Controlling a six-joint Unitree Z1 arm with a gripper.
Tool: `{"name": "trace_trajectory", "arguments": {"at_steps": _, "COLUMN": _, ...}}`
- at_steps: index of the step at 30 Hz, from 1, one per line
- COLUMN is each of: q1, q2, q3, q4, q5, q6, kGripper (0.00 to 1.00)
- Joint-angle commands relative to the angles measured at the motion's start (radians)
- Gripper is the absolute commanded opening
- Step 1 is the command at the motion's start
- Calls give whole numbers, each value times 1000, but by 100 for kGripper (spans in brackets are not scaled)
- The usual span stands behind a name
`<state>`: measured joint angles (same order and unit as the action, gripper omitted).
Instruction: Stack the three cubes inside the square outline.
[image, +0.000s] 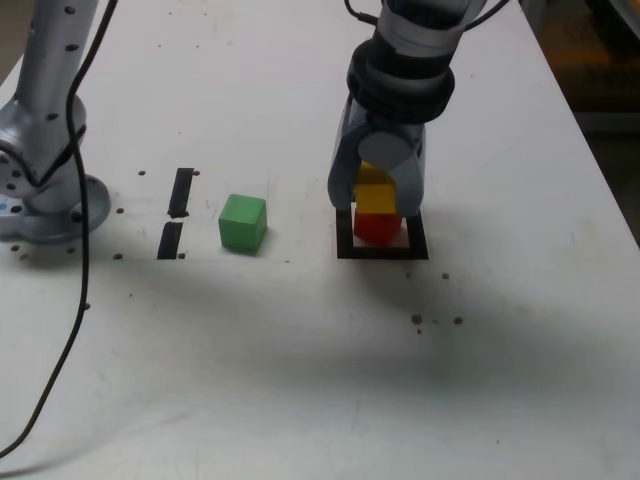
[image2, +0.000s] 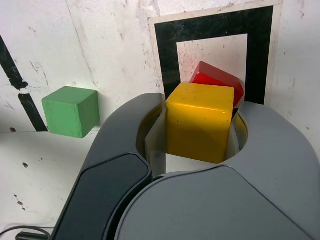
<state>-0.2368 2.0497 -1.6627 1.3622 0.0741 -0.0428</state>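
Cubes, yellow (image2: 200, 120), red (image2: 217, 80) and green (image2: 72, 112): smooth, painted look, slight sheen on yellow. Jaws (image2: 198, 127): smooth grey, plastic-looking, matt. Table (image2: 115, 40): white, scuffed surface.

Three cubes are showing, one of each colour: one green cube (image: 243, 223) is sitting on the table (image: 250, 370); one red cube (image: 377, 228) is lying inside the outline; one yellow cube (image: 376, 198) is being held by the gripper (image2: 198, 127); one square outline (image: 382, 252) is showing, made of black tape with white inside; two short black tape strips are lying on the table, one strip (image: 181, 192) and a second strip (image: 170, 241), placed end to end; one arm (image: 405, 60) is reaching in, carrying that one gripper; one table is bearing all three cubes' scene.
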Motion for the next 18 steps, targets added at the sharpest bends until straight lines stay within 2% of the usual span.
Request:
{"name": "trace_trajectory", "arguments": {"at_steps": 1, "q1": -1, "q2": -8, "q3": -1, "q4": 3, "q5": 3, "q6": -2, "kGripper": 47}}
{"name": "trace_trajectory", "arguments": {"at_steps": 14, "q1": -16, "q2": -11, "q3": -14, "q4": 5, "q5": 21, "q6": -22, "kGripper": 56}}
{"name": "trace_trajectory", "arguments": {"at_steps": 18, "q1": -20, "q2": -10, "q3": -21, "q4": 6, "q5": 25, "q6": -22, "kGripper": 61}}
